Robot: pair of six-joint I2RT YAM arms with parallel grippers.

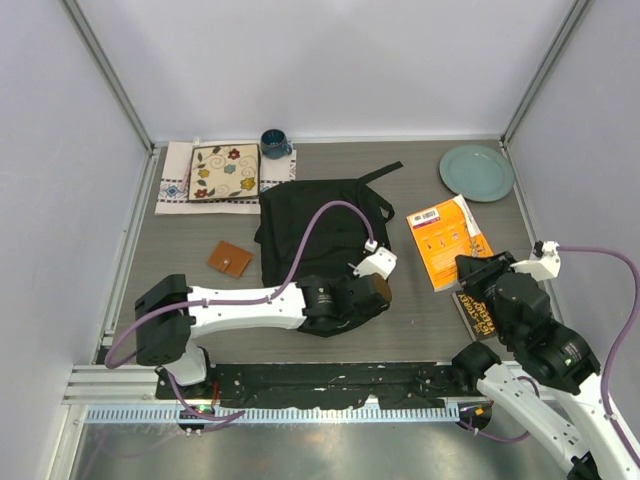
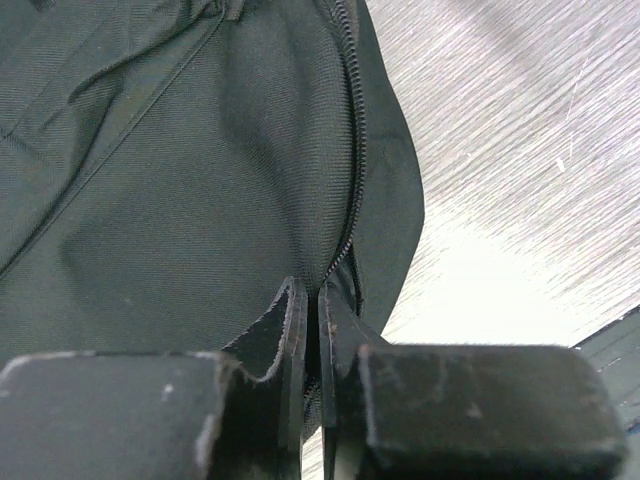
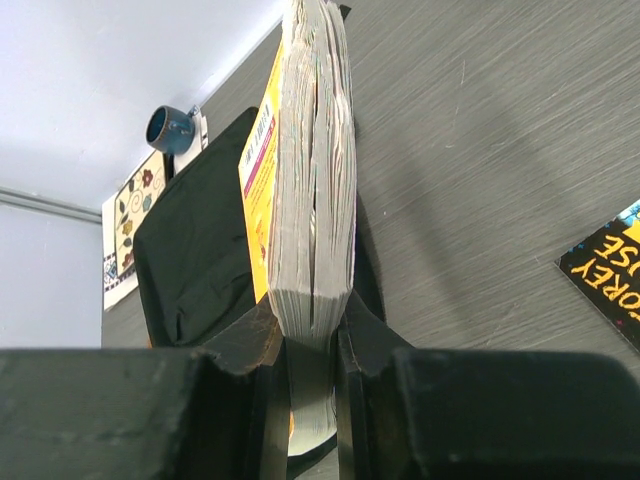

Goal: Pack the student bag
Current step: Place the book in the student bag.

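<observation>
Claw of the left arm (image 2: 310,292) is clenched on the zip seam at the near right edge of the student bag (image 1: 310,220). The bag lies flat in the middle of the surface (image 1: 420,330), its long axis running from the near edge toward the far wall, with a strap (image 1: 385,172) trailing off its far end to the right. Claw of the right arm (image 3: 312,325) grasps a thick orange-covered book (image 3: 315,160) by one end, just right of the bag, with a black book with yellow lettering (image 3: 605,265) lying on the surface beside it.
</observation>
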